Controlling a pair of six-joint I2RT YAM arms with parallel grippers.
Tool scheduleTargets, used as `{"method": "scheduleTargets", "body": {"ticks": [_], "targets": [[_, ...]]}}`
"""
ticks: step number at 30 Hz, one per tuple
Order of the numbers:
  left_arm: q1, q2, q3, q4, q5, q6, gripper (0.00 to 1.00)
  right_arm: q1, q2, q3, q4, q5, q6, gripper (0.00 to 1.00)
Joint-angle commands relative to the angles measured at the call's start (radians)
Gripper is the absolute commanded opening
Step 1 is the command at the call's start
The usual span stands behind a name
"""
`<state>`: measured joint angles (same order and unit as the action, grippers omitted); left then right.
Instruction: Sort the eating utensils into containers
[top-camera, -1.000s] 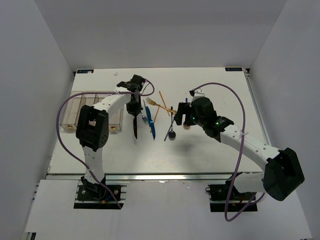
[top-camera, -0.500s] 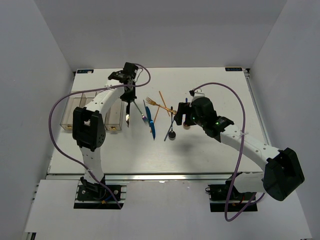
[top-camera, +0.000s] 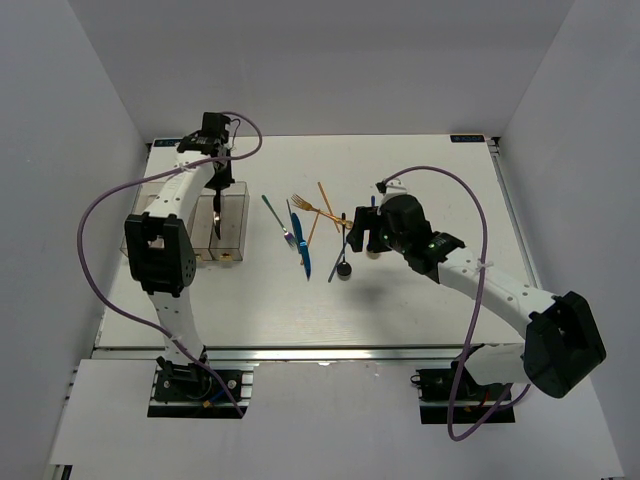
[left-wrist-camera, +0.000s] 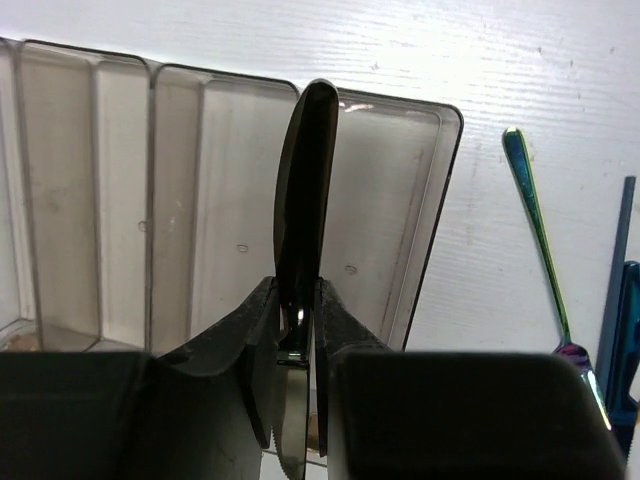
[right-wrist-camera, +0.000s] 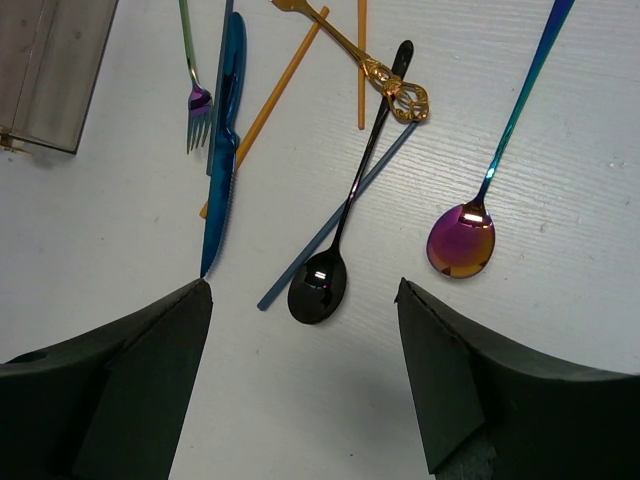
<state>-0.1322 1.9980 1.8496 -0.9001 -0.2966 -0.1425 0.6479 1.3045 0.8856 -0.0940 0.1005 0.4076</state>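
I see the left gripper (left-wrist-camera: 297, 335) pinched tight on the black knife (left-wrist-camera: 305, 180), hanging over the right end of the bins (left-wrist-camera: 410, 200). The right gripper (right-wrist-camera: 303, 292) gapes wide and empty, right of the bins, above the black spoon (right-wrist-camera: 322, 288).

Left gripper (left-wrist-camera: 297, 322) pinched nearly closed, reaching far forward; right gripper (right-wrist-camera: 305, 292) spread wide.
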Motion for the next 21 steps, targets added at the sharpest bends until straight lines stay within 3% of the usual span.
{"method": "scheduleTargets", "body": {"ticks": [1, 6, 13, 15, 16, 18, 21], "targets": [[-0.014, -0.013, -0.062, 0.075, 0.037, 0.043, 0.0, -0.004, 0.009, 0.009, 0.043, -0.012, -0.012, 0.79], [-0.012, -0.09, -0.242, 0.216, 0.074, 0.047, 0.0, -0.004, 0.01, 0.009, 0.045, -0.013, -0.013, 0.79], [-0.014, -0.1, -0.274, 0.239, 0.082, 0.031, 0.0, -0.004, 0.016, 0.007, 0.046, -0.019, -0.013, 0.79], [-0.014, -0.105, -0.288, 0.254, 0.082, 0.018, 0.06, -0.005, 0.015, 0.007, 0.046, -0.016, -0.013, 0.8], [-0.012, -0.107, -0.288, 0.256, 0.086, 0.015, 0.17, -0.005, 0.015, 0.006, 0.046, -0.016, -0.016, 0.8], [-0.014, -0.102, -0.285, 0.26, 0.086, -0.005, 0.31, -0.005, 0.013, 0.004, 0.046, -0.018, -0.015, 0.8], [-0.012, -0.099, -0.274, 0.285, 0.082, -0.02, 0.37, -0.005, 0.009, 0.004, 0.045, -0.016, -0.016, 0.8]]}}
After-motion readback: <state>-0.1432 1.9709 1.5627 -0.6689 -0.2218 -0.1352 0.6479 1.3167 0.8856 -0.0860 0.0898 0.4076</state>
